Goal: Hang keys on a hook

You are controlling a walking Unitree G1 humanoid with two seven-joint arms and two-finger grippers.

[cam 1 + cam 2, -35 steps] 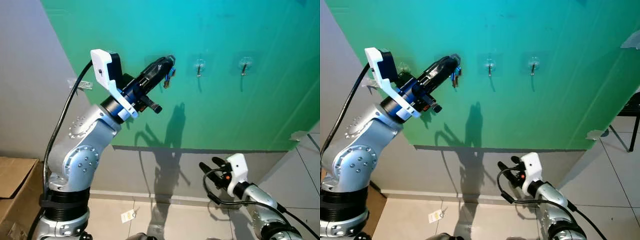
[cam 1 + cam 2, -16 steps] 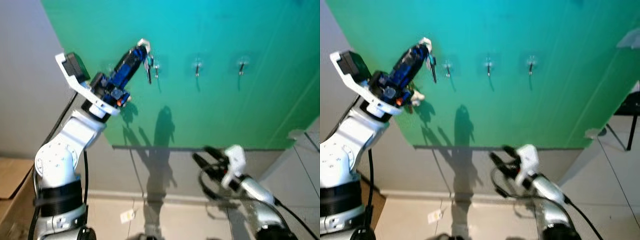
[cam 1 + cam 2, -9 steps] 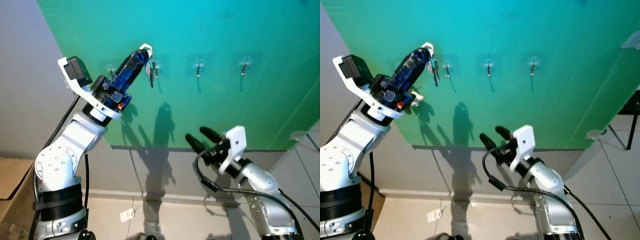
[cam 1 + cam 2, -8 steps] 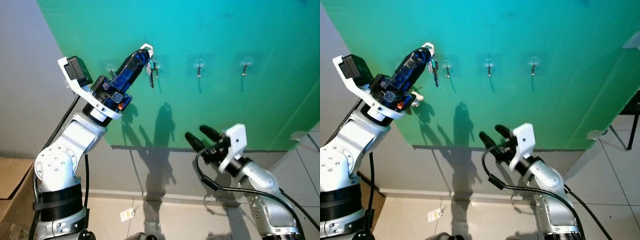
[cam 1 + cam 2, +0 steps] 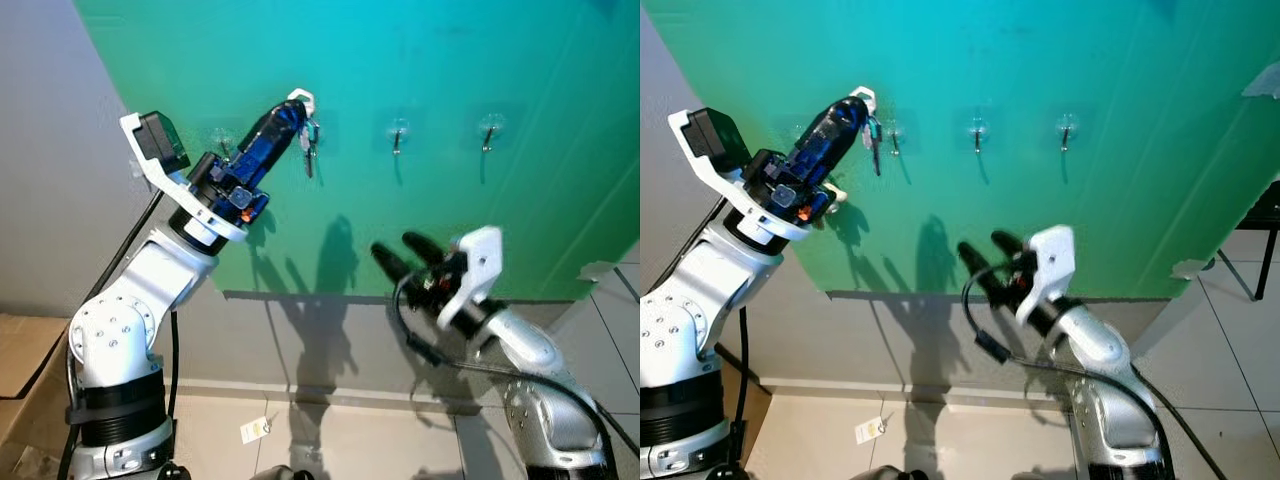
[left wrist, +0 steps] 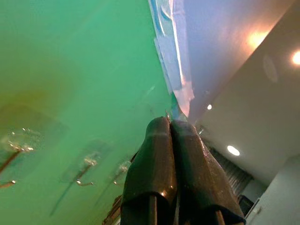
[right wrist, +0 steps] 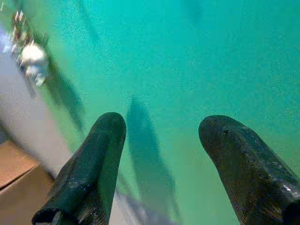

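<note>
My left hand (image 5: 293, 108) is raised against the green wall (image 5: 450, 60), its two black fingers (image 6: 168, 164) pressed together on the keys (image 5: 310, 150); the bunch has a white ring or tag at the top, showing just past the fingertips, and the keys dangle below it, close to the wall; they hang just beside the second from the left of four small hooks in a row, and I cannot tell whether the ring is over that hook; the third hook (image 5: 398, 133) and the right hook (image 5: 489, 130) sit further right at about the same height, both bare.

My right hand (image 5: 395, 250) is held lower and to the right, nearer to me than the wall, with its two fingers (image 7: 89, 168) spread apart and gripping nothing; from its wrist camera I see green wall between them.

Outward from there, the green sheet ends in a straight lower edge over a grey wall (image 5: 300, 340); the shadows of both arms fall across the green; on the tiled floor (image 5: 380, 445) near the skirting lies a small white tag (image 5: 256, 431); a cardboard box (image 5: 25, 385) stands at the far left.
</note>
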